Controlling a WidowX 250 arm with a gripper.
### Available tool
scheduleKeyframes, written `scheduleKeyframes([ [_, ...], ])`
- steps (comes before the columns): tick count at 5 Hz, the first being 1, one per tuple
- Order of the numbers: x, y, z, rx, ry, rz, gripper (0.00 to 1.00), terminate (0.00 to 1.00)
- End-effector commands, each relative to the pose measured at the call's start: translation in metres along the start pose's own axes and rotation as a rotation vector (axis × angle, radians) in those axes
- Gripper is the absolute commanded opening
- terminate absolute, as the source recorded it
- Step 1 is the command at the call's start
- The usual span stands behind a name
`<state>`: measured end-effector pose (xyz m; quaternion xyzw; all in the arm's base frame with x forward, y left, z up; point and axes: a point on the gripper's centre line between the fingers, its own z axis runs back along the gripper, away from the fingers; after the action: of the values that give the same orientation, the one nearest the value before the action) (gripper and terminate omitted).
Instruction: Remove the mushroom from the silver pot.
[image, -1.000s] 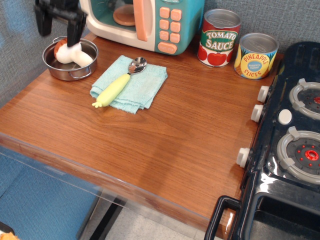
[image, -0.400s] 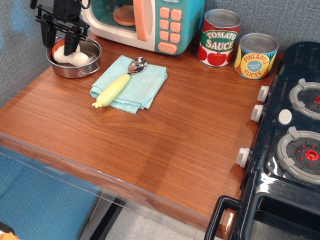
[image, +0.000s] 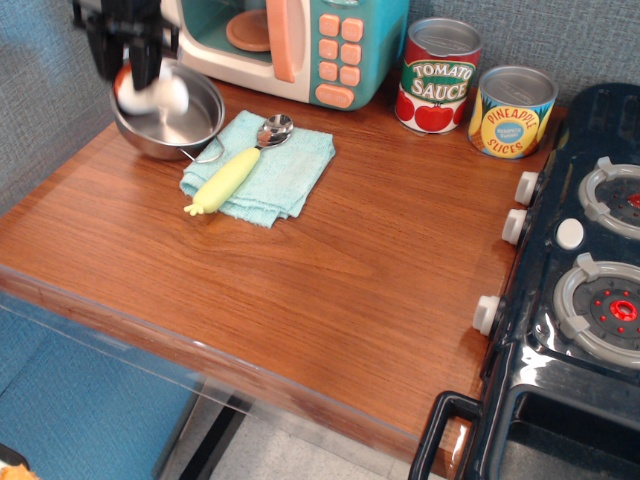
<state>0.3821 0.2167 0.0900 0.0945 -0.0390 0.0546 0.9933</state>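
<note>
Apparently the gripper (image: 137, 62) was closed on the mushroom (image: 150, 94) at the far left corner of the surface (image: 360, 260); its dark fingers (image: 145, 55) were blurred, so I could not be sure how tight the hold was. The mushroom was over the silver pot (image: 172, 122), seemingly raised near the rim. The pot looked tilted, perhaps because it was pulled up together with the mushroom. Its handle was touching the blue cloth (image: 270, 165), where the spoon (image: 238, 168) lay.
</note>
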Motion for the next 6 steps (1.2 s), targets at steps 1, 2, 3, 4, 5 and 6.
scheduleKeyframes([
  [1,-0.001,-0.055,0.082,-0.037,-0.216,-0.070,0.00,0.00],
  [2,0.002,-0.105,0.092,-0.024,-0.167,-0.114,0.00,0.00],
  [3,-0.002,-0.103,0.069,0.035,-0.075,-0.032,0.00,0.00],
  [4,-0.003,-0.079,0.051,0.076,-0.002,0.040,0.00,0.00],
  [5,-0.003,-0.073,0.042,0.079,0.041,0.048,0.00,0.00],
  [6,-0.006,-0.065,0.038,0.084,0.056,0.057,0.00,0.00],
])
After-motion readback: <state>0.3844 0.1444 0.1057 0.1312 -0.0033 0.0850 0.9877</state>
